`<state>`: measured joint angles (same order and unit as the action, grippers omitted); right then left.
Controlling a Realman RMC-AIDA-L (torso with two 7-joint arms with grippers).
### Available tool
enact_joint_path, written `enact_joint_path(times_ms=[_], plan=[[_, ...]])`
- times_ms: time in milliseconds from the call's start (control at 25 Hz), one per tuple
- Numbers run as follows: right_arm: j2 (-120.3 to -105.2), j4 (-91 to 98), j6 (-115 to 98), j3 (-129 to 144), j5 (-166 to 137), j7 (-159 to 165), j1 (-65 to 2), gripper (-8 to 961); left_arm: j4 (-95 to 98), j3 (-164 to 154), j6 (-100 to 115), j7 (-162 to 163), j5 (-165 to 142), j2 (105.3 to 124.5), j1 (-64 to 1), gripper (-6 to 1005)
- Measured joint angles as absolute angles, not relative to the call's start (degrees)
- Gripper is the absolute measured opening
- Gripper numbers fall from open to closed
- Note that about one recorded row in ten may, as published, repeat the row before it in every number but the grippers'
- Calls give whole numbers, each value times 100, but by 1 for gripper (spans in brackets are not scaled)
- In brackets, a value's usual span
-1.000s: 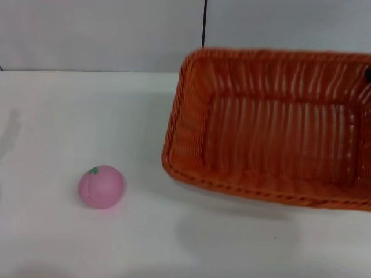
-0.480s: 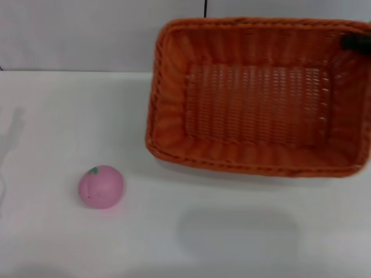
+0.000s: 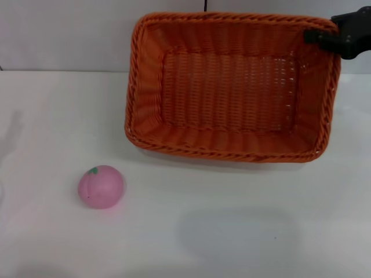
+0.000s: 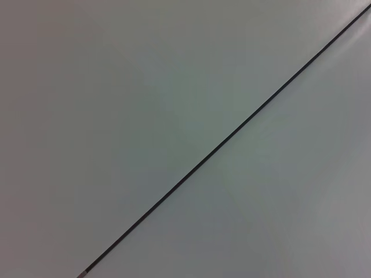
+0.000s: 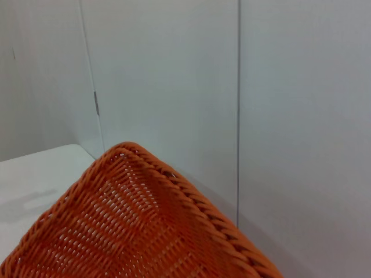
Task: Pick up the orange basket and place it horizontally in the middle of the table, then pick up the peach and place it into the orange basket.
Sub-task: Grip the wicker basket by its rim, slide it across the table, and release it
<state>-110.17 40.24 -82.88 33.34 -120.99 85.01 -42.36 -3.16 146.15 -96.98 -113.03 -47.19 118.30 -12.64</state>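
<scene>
Basket [image 3: 232,87]: orange wicker, long side running left to right; lifted off the table [image 3: 174,231] and tipped so its open inside faces the head camera; a soft shadow lies on the white top below and nearer; seen against the grey wall [image 3: 69,35] at the back

Right gripper [image 3: 324,36]: black, at the basket's far right corner, in from the upper right edge of the head view; clamped on the braided rim there, one finger lying over the rim into the basket

Basket vs gripper: the whole basket hangs left of and below the grip point; in the right wrist view only a rim corner [image 5: 174,185] shows, with wall panels behind

Peach [image 3: 101,186]: pink, green leaf mark up; sits on the table near the front left, well apart from the basket and far from the right gripper; nothing touches it

Left gripper: out of sight; left wrist view shows only grey wall with one dark seam line [image 4: 220,147]
</scene>
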Motion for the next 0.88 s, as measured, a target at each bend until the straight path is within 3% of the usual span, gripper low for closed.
enact_joint_path(times_ms=[200,880], plan=[[-11033,3944,-8261,3349,-12090,8399,-4281,173,-316,14611,-9700,-11302,-4720,11830,-1260,829],[-11090,3939,-8298,3349,-11984,8297,-4231,300,-307,14537,-9726,-11226,-4719,11839,-1226,829]])
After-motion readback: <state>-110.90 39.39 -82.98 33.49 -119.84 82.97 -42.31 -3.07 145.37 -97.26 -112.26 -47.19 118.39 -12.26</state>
